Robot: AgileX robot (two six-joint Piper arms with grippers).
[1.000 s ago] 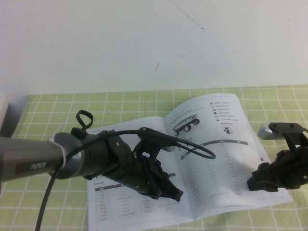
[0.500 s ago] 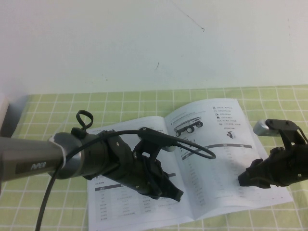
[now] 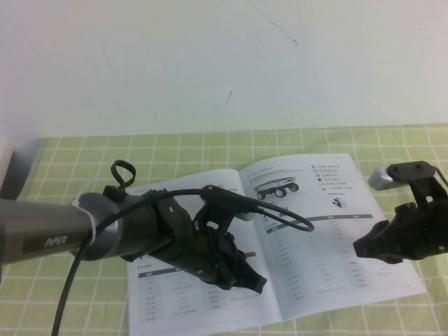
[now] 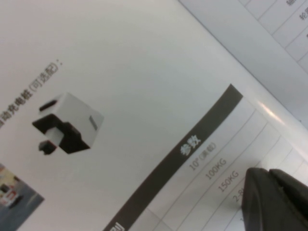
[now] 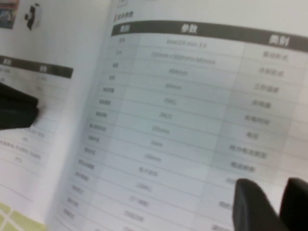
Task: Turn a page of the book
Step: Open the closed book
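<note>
A: Where is the book (image 3: 280, 238)?

B: It lies open on the tabletop (image 3: 84, 168), in the lower middle of the high view. The tabletop has a green cloth with white squares. Both pages are white, with small print and tables on them. The right page has a little picture of a cart near its top.

A: Where is the left gripper (image 3: 255, 283)?

B: It is in the lower middle of the high view, over the left page, close to the fold of the book. Its tip touches the paper or sits just above it; I cannot tell which. In the left wrist view its dark tip (image 4: 276, 202) sits in the lower right corner, right by a table of numbers. The jaws look pressed together.

A: And the right gripper (image 3: 362, 248)?

B: It is at the right side of the high view, over the right page near its outer edge. It points toward the fold. In the right wrist view two dark fingertips (image 5: 252, 204) show at the bottom right, with a small gap between them. So its jaws are a little spread, and nothing is in them.

A: Is a page lifted?

B: No, both pages lie flat.
</note>
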